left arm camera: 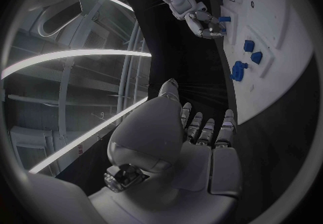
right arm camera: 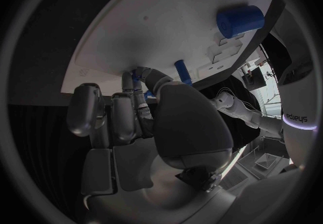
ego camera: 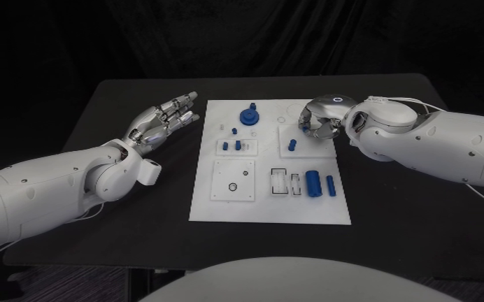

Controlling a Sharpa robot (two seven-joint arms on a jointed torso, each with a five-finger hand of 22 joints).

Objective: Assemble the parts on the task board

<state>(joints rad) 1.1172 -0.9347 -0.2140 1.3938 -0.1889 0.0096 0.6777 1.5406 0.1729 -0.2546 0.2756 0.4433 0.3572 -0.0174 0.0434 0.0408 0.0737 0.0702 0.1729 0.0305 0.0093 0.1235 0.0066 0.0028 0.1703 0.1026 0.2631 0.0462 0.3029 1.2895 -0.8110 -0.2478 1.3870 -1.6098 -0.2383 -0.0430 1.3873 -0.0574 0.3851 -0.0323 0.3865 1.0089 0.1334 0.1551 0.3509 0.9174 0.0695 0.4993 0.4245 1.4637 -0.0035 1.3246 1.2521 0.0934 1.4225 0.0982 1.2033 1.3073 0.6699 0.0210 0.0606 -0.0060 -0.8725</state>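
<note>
The one readable mark is the word "sharpa" printed on the white arm at the edge of the right wrist view. The white task board [ego camera: 271, 207] lies in the middle of the black table [ego camera: 121, 99]. Its flat surface and raised plates hold small blue parts: a round blue knob [ego camera: 248, 116] near the far edge, short blue pegs [ego camera: 238, 145] in a left-hand section, one peg [ego camera: 292, 145] in the section beside it, and a thick blue cylinder [ego camera: 314, 181] with a thin blue rod [ego camera: 331, 186] just beside it near the front. The right hand [ego camera: 321, 121] is over the board's far right corner, fingers curled down; whether they pinch a part I cannot tell. The left hand [ego camera: 164, 121] hovers over the table beside the board's left edge, fingers straight, holding nothing.
</note>
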